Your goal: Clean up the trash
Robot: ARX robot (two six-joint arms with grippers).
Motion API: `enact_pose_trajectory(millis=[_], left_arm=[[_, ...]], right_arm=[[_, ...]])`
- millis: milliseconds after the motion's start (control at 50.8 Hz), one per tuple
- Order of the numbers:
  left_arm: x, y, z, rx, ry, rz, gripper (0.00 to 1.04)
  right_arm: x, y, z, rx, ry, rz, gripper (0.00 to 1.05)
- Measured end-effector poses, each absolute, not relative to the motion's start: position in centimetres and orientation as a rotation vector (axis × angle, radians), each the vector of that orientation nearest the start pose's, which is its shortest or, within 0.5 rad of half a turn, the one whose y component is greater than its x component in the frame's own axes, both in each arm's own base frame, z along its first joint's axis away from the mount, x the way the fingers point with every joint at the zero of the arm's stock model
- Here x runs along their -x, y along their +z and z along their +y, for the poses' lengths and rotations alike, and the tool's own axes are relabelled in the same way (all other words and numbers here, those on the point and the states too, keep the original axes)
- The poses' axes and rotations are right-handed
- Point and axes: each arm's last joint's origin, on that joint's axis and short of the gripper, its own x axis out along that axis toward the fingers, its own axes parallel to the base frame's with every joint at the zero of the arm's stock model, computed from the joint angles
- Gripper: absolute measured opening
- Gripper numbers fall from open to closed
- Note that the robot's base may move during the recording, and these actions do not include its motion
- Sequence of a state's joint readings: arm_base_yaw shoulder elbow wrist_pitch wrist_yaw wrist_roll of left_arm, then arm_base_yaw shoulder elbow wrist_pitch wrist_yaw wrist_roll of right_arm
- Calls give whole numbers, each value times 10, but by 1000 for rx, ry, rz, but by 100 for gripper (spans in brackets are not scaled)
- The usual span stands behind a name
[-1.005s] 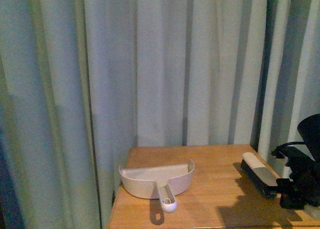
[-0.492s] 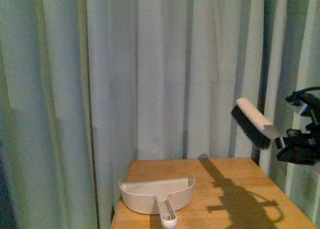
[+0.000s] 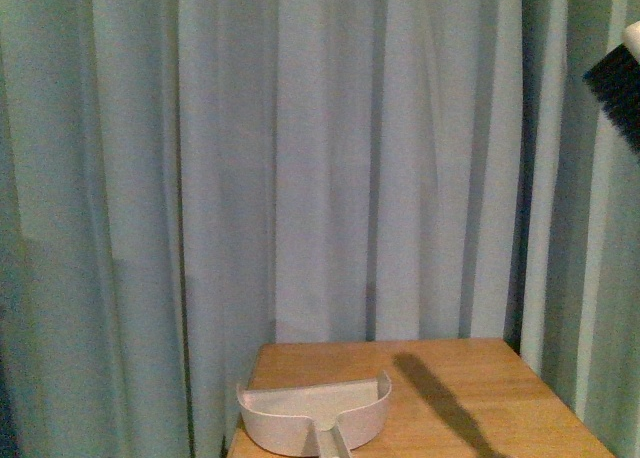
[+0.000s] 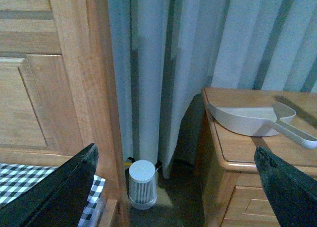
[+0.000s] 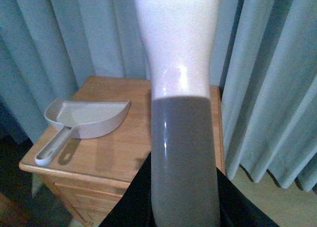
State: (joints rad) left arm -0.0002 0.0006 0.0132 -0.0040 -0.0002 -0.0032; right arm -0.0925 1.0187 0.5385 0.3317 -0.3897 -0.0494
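Trash unseen, brush [image 5: 181,88] held in right end effector [image 5: 184,195]

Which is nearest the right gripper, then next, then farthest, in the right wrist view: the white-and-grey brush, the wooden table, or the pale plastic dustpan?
1. White-and-grey brush: held in the right gripper.
2. Wooden table: lower down, its bare right half closest.
3. Pale plastic dustpan: on the table's left part, away from the brush.
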Motion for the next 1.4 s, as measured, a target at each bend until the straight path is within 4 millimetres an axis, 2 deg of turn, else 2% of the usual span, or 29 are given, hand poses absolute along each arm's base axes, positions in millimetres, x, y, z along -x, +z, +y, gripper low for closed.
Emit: enact_pose_trajectory(millis=[59,98,394,453,552,650,729,827,886,1005,1103,1202,1320,1398], left_arm=[[-97,168,0,3,0,-9,97],[-97,168,0,3,0,-9,97],[-97,168,0,4,-6,-8,97],[-99,170,1,8,-139,-2,97],[-109,191,5,-37,-231,-19,97],[-128,229,9,-95,-232,-15,97],[-155,260,11,-129,-232,-5,97],[-213,293,-1,-150,-301,58,97],[-243,303,-14,-152,-342,91,97],[-288,311,-42,-157,-414,134,97],[-320,306,-68,-144,-488,198,97],[-347,292,-93,-120,-512,287,97],[-382,247,-133,-124,-491,503,97],[-390,225,-150,-141,-490,579,97]], right_arm=[[-204,246,-10,17,300,112,19],[-201,244,-10,17,299,111,19],[-200,244,-11,15,296,109,19],[-200,244,-11,14,296,109,19],[-200,244,-11,15,297,109,19],[-200,244,-11,14,295,109,19],[-200,244,-11,14,296,109,19],[-200,244,-11,14,296,109,19],[-200,244,-11,14,296,109,19],[-200,244,-11,14,296,109,19],[-200,244,-11,14,296,109,19],[-200,244,-11,14,296,109,19],[-200,244,-11,14,296,109,19],[-200,244,-11,14,296,109,19]])
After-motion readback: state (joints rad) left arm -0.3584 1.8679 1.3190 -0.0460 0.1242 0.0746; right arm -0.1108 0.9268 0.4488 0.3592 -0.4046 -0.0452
